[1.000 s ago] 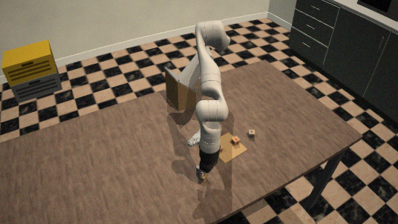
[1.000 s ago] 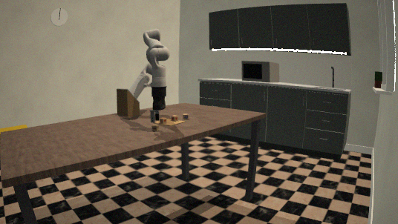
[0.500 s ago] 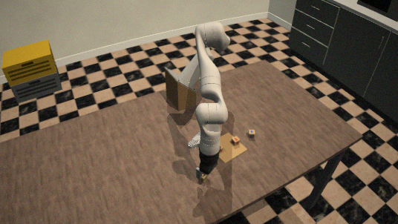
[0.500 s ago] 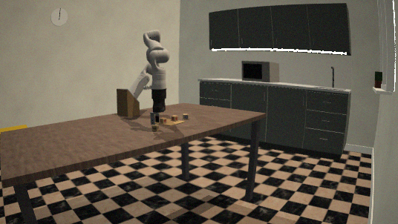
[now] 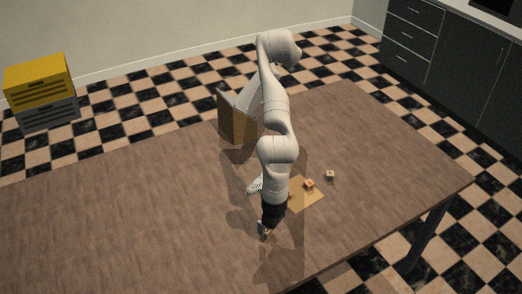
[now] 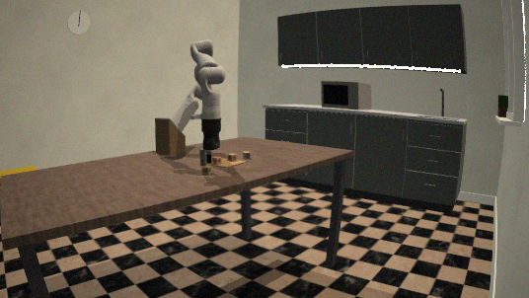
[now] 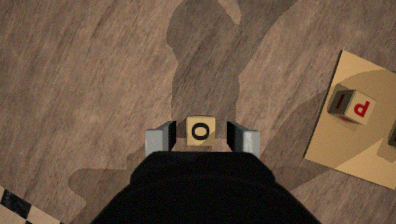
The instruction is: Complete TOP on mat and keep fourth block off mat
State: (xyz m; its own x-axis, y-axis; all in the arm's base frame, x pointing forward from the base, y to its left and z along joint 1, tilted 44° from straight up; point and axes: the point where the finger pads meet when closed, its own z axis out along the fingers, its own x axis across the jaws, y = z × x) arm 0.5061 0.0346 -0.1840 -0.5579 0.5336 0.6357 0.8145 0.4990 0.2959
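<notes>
In the wrist view my gripper (image 7: 201,132) is open and straddles the O block (image 7: 201,131), which lies on the bare table with a black O on top; a gap shows on each side between block and fingers. The tan mat (image 7: 357,125) lies to the right, with a block showing a red P (image 7: 352,104) on it. Another block (image 7: 391,136) on the mat is cut off by the frame edge. In the top view my gripper (image 5: 265,228) hangs just over the O block (image 5: 266,236) near the table's front edge, left of the mat (image 5: 303,194). A block with a blue letter (image 5: 330,173) lies off the mat.
A brown box (image 5: 236,122) stands on the table behind the arm. The table's front edge (image 5: 312,273) runs close to the O block. A yellow and grey cabinet (image 5: 41,92) stands on the floor far left.
</notes>
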